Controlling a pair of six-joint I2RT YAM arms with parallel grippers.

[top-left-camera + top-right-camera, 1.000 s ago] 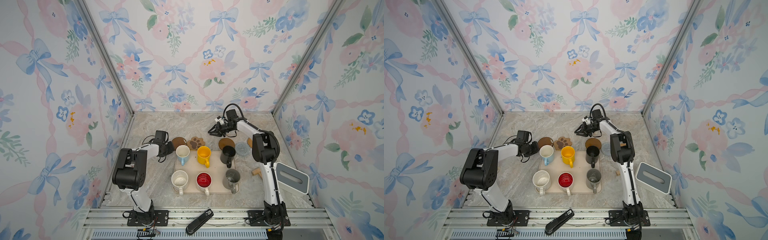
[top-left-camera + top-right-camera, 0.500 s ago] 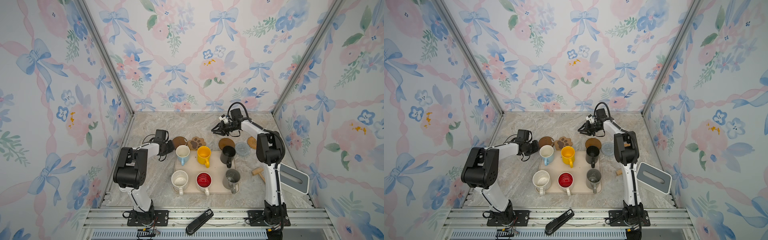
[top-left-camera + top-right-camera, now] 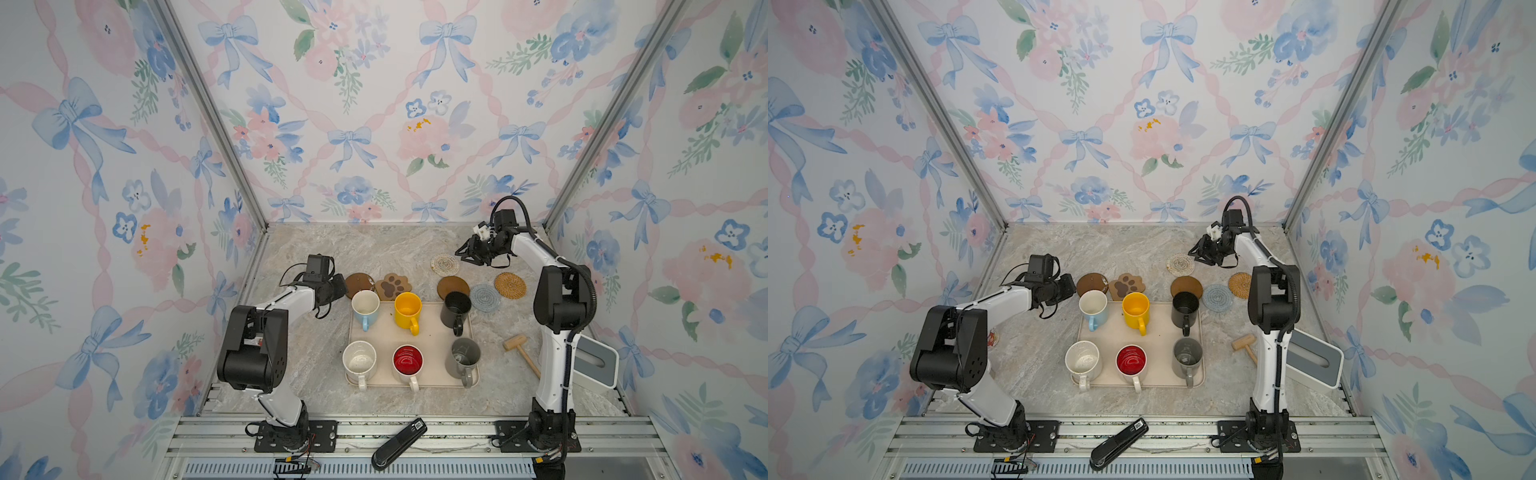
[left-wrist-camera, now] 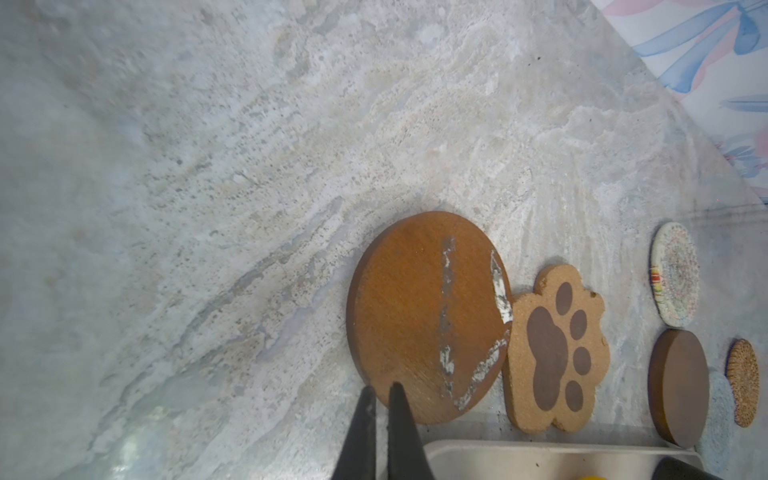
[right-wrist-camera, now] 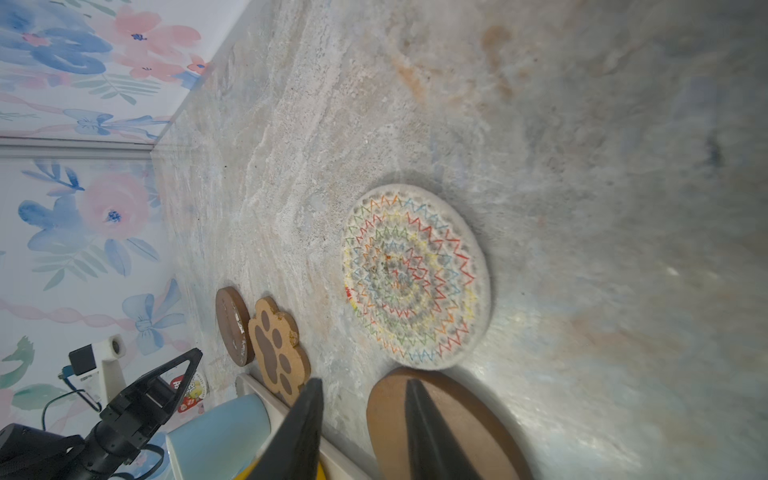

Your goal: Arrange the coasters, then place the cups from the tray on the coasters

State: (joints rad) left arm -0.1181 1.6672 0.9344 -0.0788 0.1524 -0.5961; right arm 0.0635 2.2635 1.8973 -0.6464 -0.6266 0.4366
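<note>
Parted fingers (image 5: 432, 436) on right gripper (image 5: 365, 382), holding nothing, near cream coaster (image 5: 415, 276). Pressed together on left gripper (image 4: 380, 388), tips at edge of dark coaster (image 4: 424, 316); contact hard to tell. All six cups (image 3: 407, 309) on tray (image 3: 432, 332); coasters bunched along its far edge, paw (image 3: 393, 286) against dark one, disc (image 3: 453, 286) just beside black cup (image 3: 456, 305). Likely trouble: pushing one coaster and dragging its neighbour, skidding off a flat mat, clipping a cup rim with a low swing.
</note>
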